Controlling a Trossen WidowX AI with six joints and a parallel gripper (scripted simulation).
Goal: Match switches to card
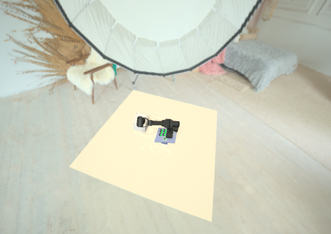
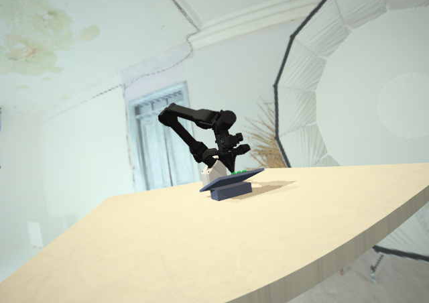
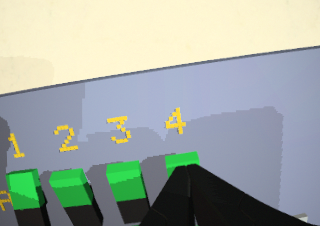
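The blue-grey panel (image 1: 158, 140) (image 2: 225, 181) (image 3: 240, 91) is tilted and bears a grid of green and dark switches. In the wrist view the switches under 1 (image 3: 25, 186), 2 (image 3: 72, 186) and 3 (image 3: 126, 182) show green far halves and dark near halves. The switch under 4 (image 3: 182, 159) shows green at its far end; the rest is hidden by the fingers. My gripper (image 2: 232, 171) (image 3: 186, 174) is shut and empty, its tip at this switch; contact is not clear. The card (image 1: 164, 139) lies right of the grid, its colours too small to read; only a corner (image 3: 302, 217) shows in the wrist view.
The panel stands on a blue block (image 2: 232, 192) on the pale table (image 1: 149, 167) (image 2: 155, 237). The arm's white base (image 1: 140, 127) (image 2: 210, 177) stands behind the panel's near side. Yellow numbers 1 to 4 mark the columns along the panel's far side.
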